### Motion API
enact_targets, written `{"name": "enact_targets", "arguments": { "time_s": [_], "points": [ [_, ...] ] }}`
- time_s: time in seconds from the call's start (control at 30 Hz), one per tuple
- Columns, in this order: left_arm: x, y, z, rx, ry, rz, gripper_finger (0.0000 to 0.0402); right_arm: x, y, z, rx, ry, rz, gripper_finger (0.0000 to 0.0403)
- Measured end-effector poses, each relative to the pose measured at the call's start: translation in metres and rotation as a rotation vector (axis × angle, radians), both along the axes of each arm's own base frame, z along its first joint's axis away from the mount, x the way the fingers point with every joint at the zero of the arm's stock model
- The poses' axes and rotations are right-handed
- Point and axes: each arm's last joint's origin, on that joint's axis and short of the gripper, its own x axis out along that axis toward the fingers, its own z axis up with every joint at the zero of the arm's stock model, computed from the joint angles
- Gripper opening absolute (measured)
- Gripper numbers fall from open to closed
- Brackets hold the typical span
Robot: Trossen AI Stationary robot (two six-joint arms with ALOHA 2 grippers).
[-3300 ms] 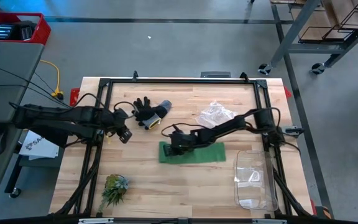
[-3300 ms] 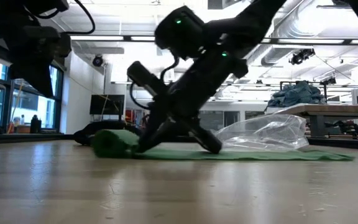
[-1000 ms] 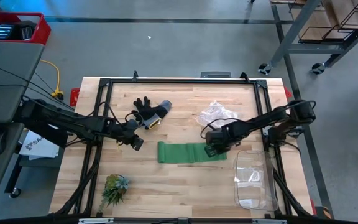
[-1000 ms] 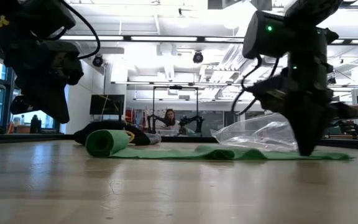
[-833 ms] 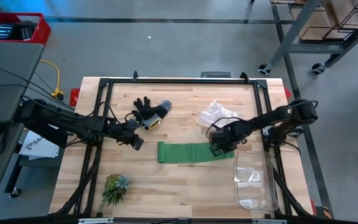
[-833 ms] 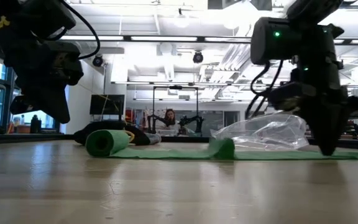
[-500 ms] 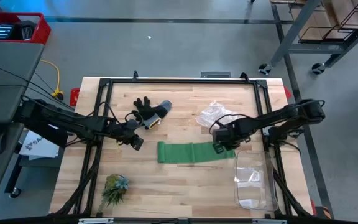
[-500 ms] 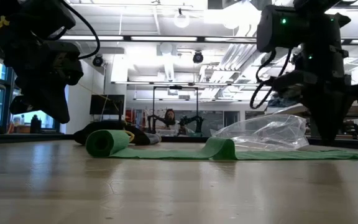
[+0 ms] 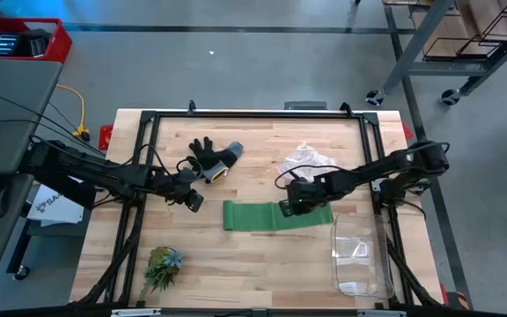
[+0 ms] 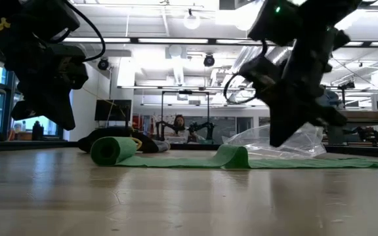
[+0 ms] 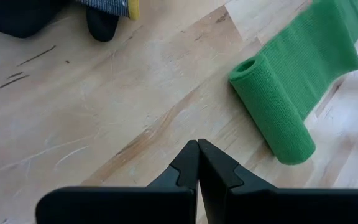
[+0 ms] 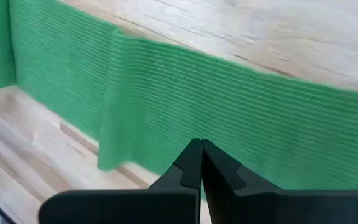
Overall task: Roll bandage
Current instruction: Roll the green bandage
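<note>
The green bandage [image 9: 275,217] lies as a long strip across the table's middle. Its left end is wound into a small roll [image 9: 229,215] [image 10: 105,150] [image 11: 272,115]. A low hump [image 10: 231,156] [image 12: 107,106] stands up in the flat part. My right gripper [image 9: 287,209] [image 10: 274,141] [image 12: 197,146] is shut and hangs tilted just above the strip, near its middle. My left gripper [image 9: 194,202] [image 11: 197,149] is shut and waits above bare wood to the left of the roll.
A black-and-grey glove [image 9: 212,158] lies behind the roll. A crumpled clear bag [image 9: 306,162] lies at the far right and a clear plastic tub [image 9: 359,255] at the near right. A green plant tuft [image 9: 163,266] sits near the front left. Black frame rails [image 9: 253,116] border the table.
My right gripper, shut, dragged along the strip toward the table's right edge and drew the free end out longer. It then lifted, tipped and swung back toward the left, over the strip's middle. A hump stayed in the strip. The roll has not moved.
</note>
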Motion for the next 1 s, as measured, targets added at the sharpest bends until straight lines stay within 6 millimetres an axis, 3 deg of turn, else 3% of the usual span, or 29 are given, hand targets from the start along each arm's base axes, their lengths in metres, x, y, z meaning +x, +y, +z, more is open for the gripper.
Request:
{"name": "enact_targets", "arguments": {
  "time_s": [0.13,0.37,0.73,1.0],
  "points": [
    [0.0,0.0,0.0,-0.001,-0.001,0.002,0.0,-0.002,0.005,-0.018,0.021,0.105,0.019,0.0],
    [0.0,0.0,0.0,-0.003,-0.003,0.001,0.0,-0.019,0.008,-0.015,0.004,0.251,0.013,0.0],
    [0.001,-0.002,-0.001,-0.12,-0.001,0.084,0.0,-0.021,0.006,-0.01,-0.021,0.232,-0.022,0.0],
    [0.012,-0.003,-0.005,-0.168,-0.027,0.095,0.0,-0.014,0.006,0.005,-0.026,0.085,-0.043,0.0]
  ]
}}
